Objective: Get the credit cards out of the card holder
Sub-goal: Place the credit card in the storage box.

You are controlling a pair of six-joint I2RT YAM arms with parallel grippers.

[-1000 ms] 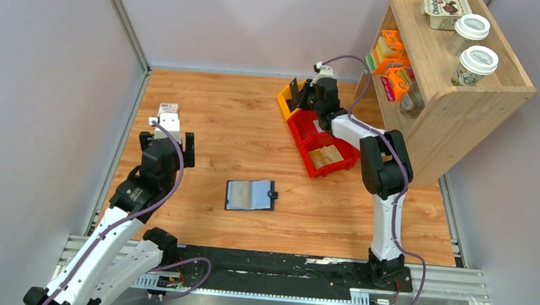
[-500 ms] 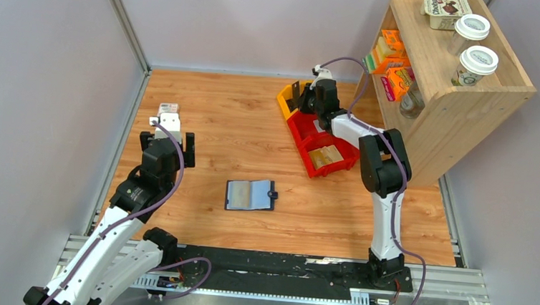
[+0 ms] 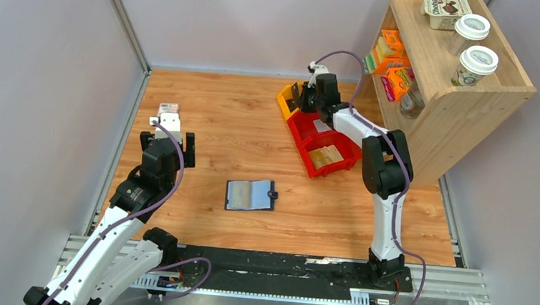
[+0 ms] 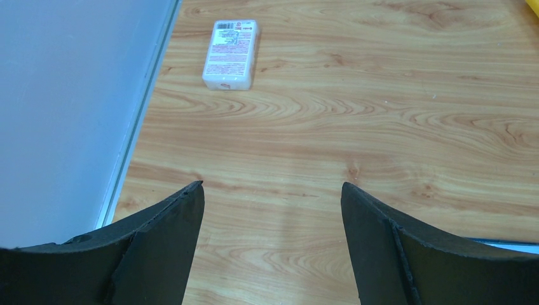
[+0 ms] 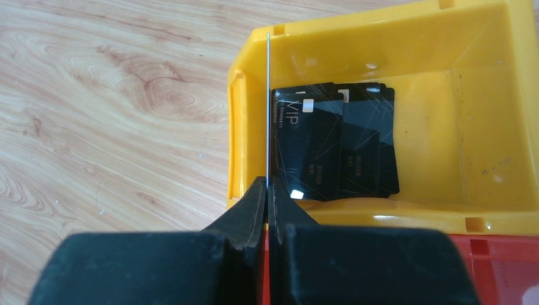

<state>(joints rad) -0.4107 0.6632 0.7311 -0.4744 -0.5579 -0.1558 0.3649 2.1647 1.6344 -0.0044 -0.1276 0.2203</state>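
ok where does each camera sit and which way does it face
Top external: above and behind the bases, looking down on the wooden table and open navy card holder; left arm and right arm show.
Left wrist: well above the table, facing the pink-white rectangular box; open left pincer shows.
Right wrist: above the yellow plastic bin of black cards; shut right pincer grips a thin card edge-on.
Shared: top and left wrist show the box.
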